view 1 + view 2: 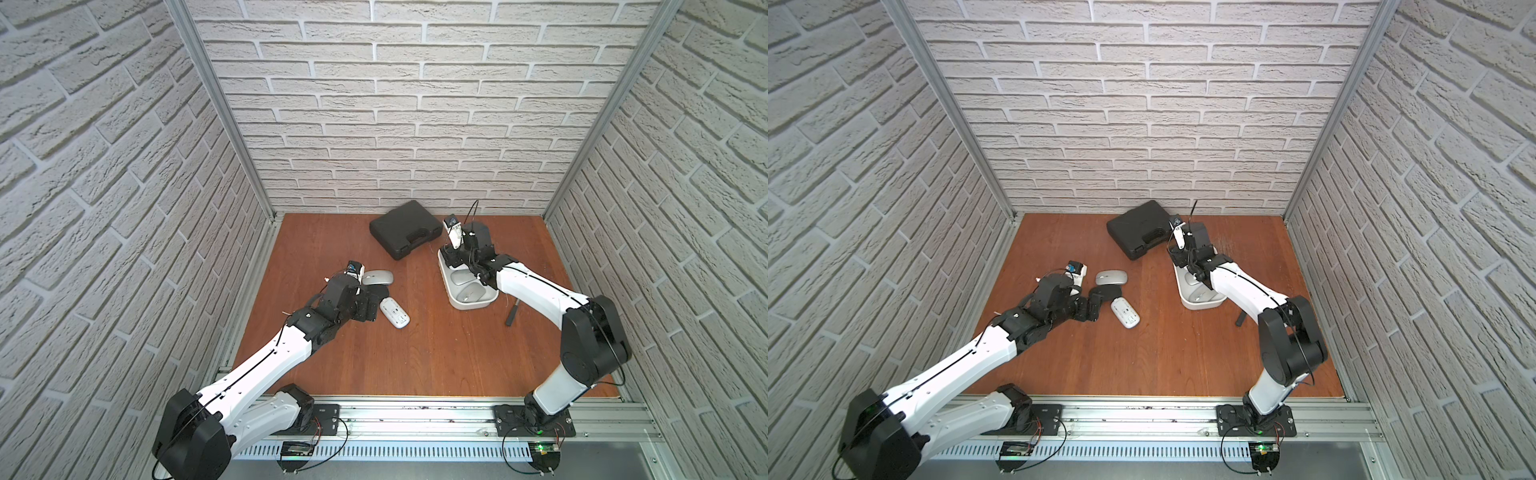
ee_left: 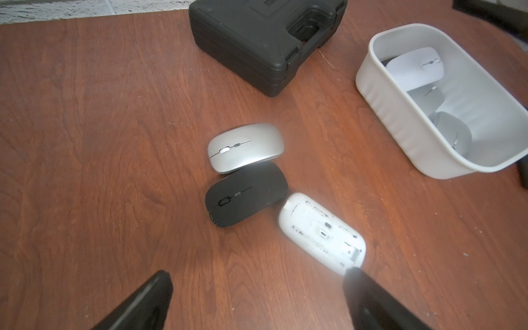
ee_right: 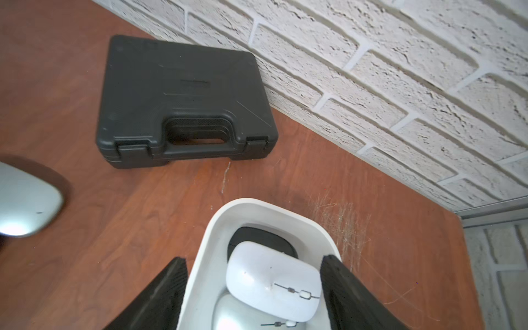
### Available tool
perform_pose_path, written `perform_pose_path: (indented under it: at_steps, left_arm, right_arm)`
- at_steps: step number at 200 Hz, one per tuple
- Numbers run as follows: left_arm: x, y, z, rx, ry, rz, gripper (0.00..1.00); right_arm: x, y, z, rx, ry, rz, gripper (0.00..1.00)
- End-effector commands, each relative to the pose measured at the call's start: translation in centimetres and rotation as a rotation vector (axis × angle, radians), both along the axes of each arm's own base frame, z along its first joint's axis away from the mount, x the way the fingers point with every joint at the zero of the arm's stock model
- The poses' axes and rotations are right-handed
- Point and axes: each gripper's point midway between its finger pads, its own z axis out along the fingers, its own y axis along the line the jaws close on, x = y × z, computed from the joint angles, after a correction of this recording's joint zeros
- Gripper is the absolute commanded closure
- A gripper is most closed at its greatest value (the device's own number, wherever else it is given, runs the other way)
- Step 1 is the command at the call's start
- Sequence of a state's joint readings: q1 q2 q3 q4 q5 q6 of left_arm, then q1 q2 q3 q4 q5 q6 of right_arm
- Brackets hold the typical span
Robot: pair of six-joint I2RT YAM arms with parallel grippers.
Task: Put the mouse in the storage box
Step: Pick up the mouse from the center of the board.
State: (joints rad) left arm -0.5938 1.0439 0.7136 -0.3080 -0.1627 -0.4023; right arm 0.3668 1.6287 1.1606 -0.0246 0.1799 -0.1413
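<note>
Lettering (image 3: pixel 195 83) on black case (image 3: pixel 160 94) near storage box (image 3: pixel 258 203) is unreadably blurred.

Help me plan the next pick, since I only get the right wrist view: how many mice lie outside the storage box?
Observer: Three: a silver mouse and a black mouse side by side, plus a white mouse lying upside down.
Operator: And the other arm?
Observer: The left gripper hovers over the table by the white mouse, jaws wide open, holding nothing.
Operator: Anything else that I miss?
Observer: A dark stick-like thing lies on the table beside the storage box, at its near end.
</note>
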Motion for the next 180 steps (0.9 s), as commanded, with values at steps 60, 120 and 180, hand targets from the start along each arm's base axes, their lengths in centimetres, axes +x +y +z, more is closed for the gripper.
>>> perform_pose_path:
  at_steps: [60,120,180]
  left_arm:
    - [1.2,-0.5,-0.8,-0.079,0.122,0.060,0.08]
    - [4.0,-2.1,-4.4,0.011,0.273,0.062,0.08]
    - [4.6,-6.4,-6.0,-0.011,0.383,-0.036,0.10]
  right_arm:
    - [-3.3,3.0,5.9,0.385,-0.147,0.097,0.23]
    - [-3.8,3.0,4.4,0.394,-0.098,0.087,0.24]
    - [-4.0,2.9,3.5,0.389,-0.072,0.077,0.24]
